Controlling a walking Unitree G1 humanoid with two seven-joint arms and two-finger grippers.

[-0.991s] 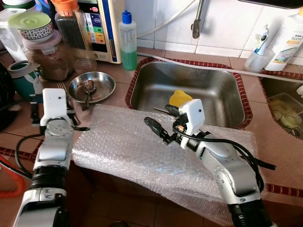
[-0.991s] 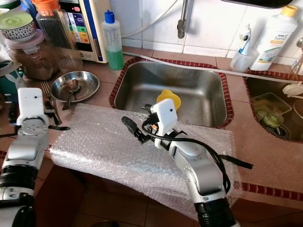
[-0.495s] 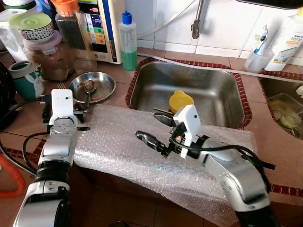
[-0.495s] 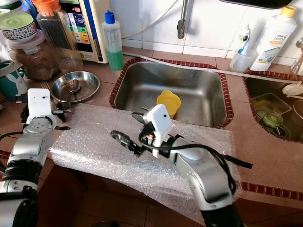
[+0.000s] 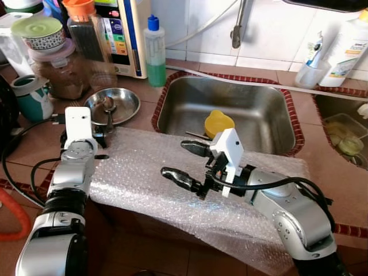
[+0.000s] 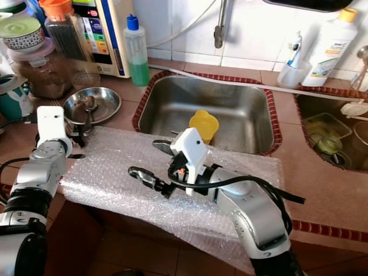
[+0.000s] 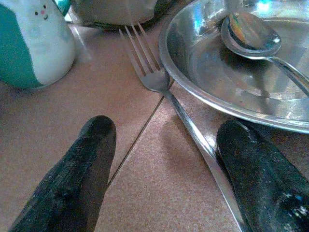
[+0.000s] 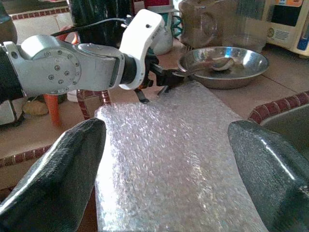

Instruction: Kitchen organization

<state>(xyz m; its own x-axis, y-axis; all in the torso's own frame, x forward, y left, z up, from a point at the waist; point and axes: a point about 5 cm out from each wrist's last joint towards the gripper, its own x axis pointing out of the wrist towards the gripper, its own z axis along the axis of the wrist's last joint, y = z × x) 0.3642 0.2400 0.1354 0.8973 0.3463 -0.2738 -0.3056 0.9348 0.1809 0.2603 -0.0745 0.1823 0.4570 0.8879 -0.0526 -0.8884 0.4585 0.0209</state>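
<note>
A steel fork (image 7: 155, 80) lies on the tiled counter beside a steel plate (image 5: 122, 110) that holds a spoon (image 7: 248, 35). My left gripper (image 7: 166, 128) is open and low over the counter, with one finger on each side of the fork's handle and not closed on it. A sheet of bubble wrap (image 5: 138, 172) covers the counter in front of the sink (image 5: 261, 106). My right gripper (image 5: 185, 163) hovers open over the sheet, pointing toward the left arm, with nothing between its fingers. A yellow cup (image 5: 219, 122) sits in the sink.
Jars (image 5: 57, 66), a teal mug (image 5: 30, 95), a green soap bottle (image 5: 154, 52) and a water purifier (image 5: 123, 34) crowd the back left. A white bottle (image 5: 349, 49) and a second basin (image 5: 345, 135) are at the right. An orange hose (image 5: 11, 215) lies lower left.
My left gripper has moved to the right along the counter to the fork beside the plate. My right gripper has swung left and lower over the bubble wrap, still open.
</note>
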